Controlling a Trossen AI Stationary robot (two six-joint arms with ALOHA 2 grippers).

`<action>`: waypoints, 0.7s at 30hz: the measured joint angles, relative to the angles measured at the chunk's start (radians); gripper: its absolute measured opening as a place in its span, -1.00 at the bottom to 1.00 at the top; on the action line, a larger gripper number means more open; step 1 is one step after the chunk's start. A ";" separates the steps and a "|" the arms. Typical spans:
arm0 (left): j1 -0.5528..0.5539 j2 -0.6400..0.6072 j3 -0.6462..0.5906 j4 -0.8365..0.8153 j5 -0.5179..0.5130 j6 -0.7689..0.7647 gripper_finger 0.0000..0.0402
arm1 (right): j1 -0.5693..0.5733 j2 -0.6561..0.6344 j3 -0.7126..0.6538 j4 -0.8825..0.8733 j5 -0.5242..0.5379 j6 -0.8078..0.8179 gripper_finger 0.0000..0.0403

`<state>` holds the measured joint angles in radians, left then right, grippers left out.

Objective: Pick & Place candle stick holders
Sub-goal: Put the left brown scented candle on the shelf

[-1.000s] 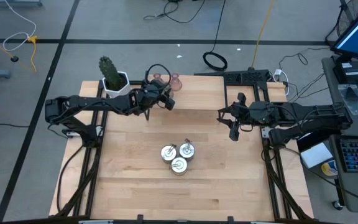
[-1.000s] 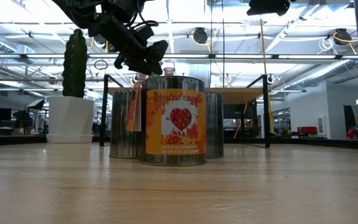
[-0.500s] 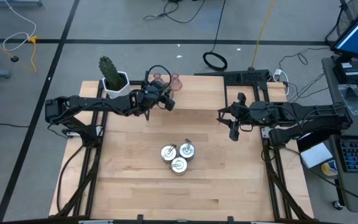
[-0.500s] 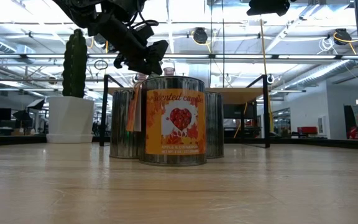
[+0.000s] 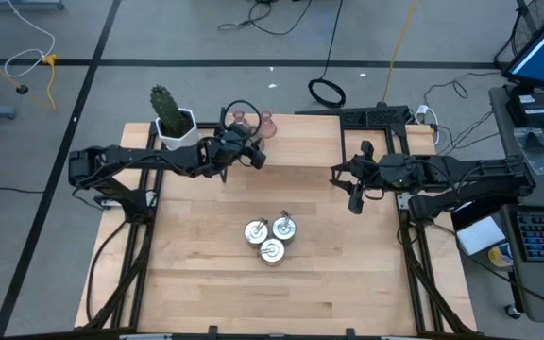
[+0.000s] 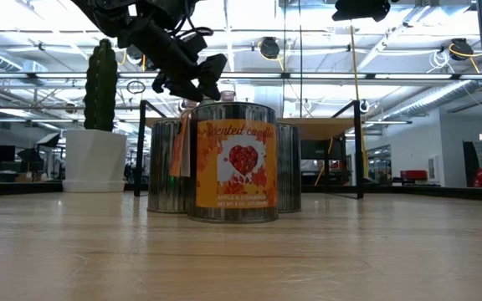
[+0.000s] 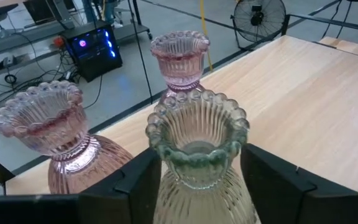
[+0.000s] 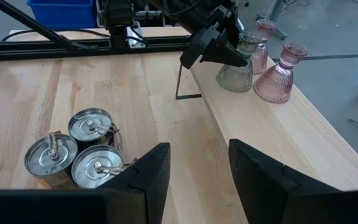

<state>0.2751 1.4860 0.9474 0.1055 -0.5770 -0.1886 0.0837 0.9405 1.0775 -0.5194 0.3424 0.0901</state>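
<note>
Straddling the olive-green ribbed glass candle holder (image 7: 197,155) at the table's far edge, the left gripper (image 7: 194,186) has its fingers apart, with small gaps on both sides of the glass. The holder stands upright, scalloped rim up, just beside two pink ribbed glass holders (image 7: 58,134). The right gripper (image 8: 191,165) waits part-open, holding nothing, above the table's right side.

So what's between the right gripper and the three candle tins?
Only bare wood: the right gripper hovers apart from the candle tins, as the high view shows.

Wooden table (image 5: 329,274); glass holders (image 8: 263,65), candle tins (image 5: 270,238), cactus pot (image 5: 173,127)
</note>
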 joint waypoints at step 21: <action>-0.132 -0.200 -0.001 -0.110 -0.049 -0.025 0.20 | 0.000 0.000 0.000 0.000 -0.004 0.000 -0.23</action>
<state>0.1435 1.2856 0.9466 -0.0041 -0.6257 -0.2136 0.0841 0.9409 1.0775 -0.5196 0.3386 0.0897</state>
